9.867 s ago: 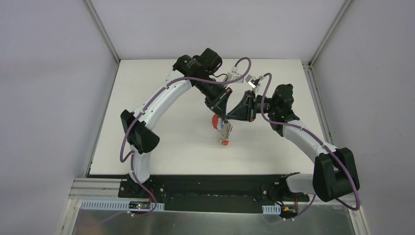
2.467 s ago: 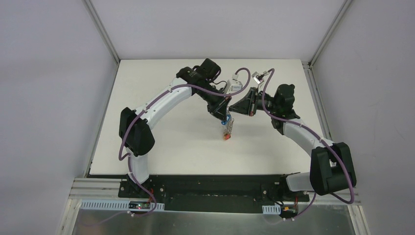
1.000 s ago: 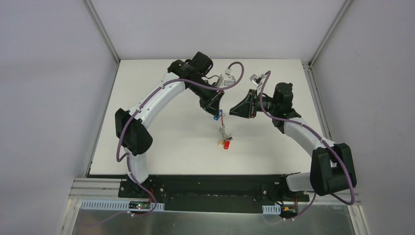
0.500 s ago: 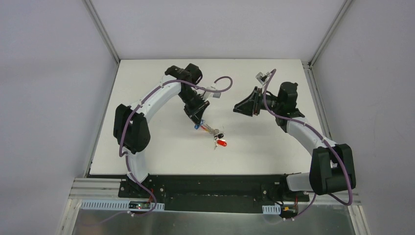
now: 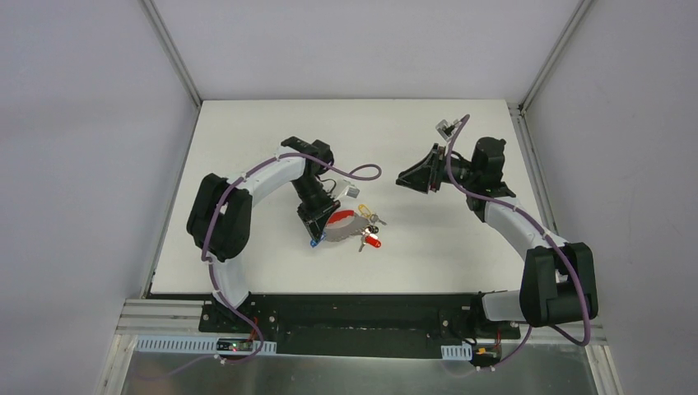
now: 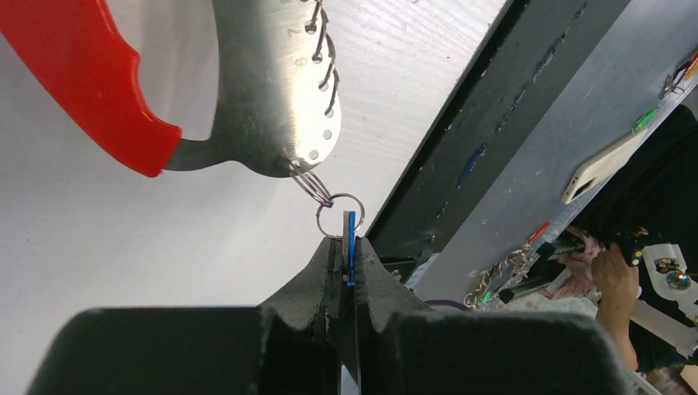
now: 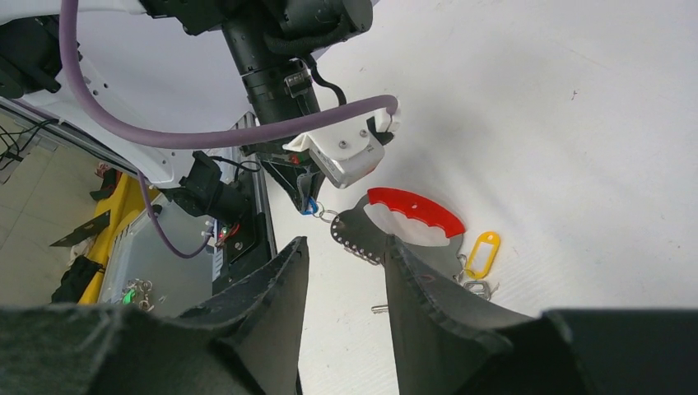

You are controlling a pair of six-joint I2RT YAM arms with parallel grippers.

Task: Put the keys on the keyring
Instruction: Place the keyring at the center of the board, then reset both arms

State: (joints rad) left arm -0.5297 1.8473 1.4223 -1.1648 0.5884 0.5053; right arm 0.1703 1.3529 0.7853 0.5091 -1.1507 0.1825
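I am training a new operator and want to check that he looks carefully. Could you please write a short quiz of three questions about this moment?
1. True or false: the right gripper holds the keyring.
2. Which tag is clamped in the left gripper? A red, B blue, C yellow.
3. Fill in: the small rings join the clamped tag to the ___ half of the keyring.

Key:
1. False. It is open and apart from the keyring.
2. B, the blue tag.
3. Grey.
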